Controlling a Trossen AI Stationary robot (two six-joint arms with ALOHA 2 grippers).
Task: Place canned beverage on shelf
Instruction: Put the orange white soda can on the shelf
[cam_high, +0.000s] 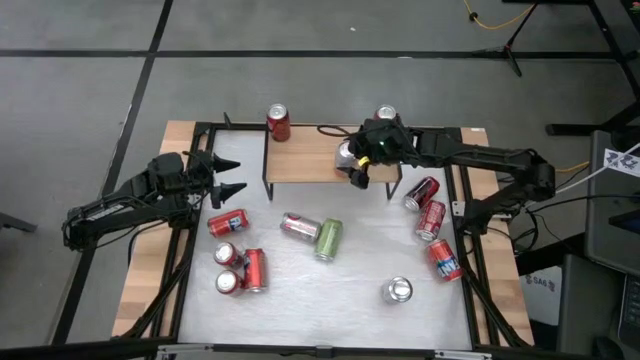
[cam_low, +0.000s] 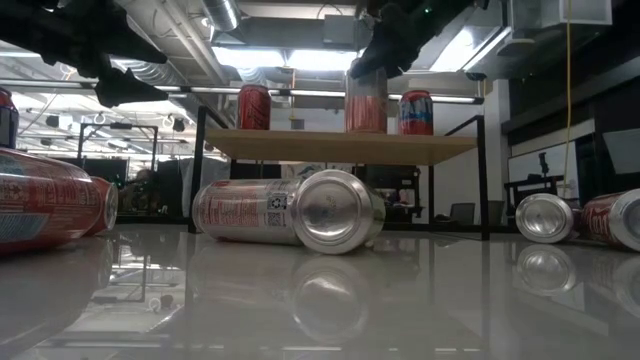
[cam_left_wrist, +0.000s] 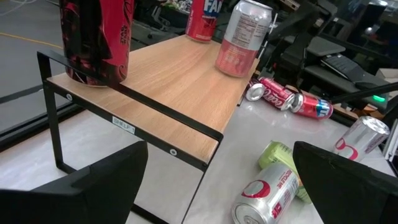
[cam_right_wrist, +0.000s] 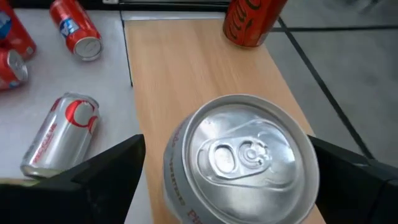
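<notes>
The shelf (cam_high: 305, 162) is a low wood-topped stand on black legs at the table's far side. A silver canned beverage (cam_right_wrist: 242, 158) stands upright on its top just right of the middle, also seen in the low view (cam_low: 366, 100) and in the left wrist view (cam_left_wrist: 244, 37). My right gripper (cam_right_wrist: 225, 148) hovers just over it, open, one finger on either side of the can's top; I see no touch. A red can (cam_high: 278, 122) and another can (cam_high: 386, 115) stand at the shelf's far corners. My left gripper (cam_high: 232, 188) waits open, left of the shelf.
Loose cans lie on the white table in front of the shelf: a silver-red one (cam_high: 299, 226), a green one (cam_high: 329, 238), several red ones at the left (cam_high: 255, 268) and right (cam_high: 431, 220). A silver can (cam_high: 398, 291) stands upright near the front.
</notes>
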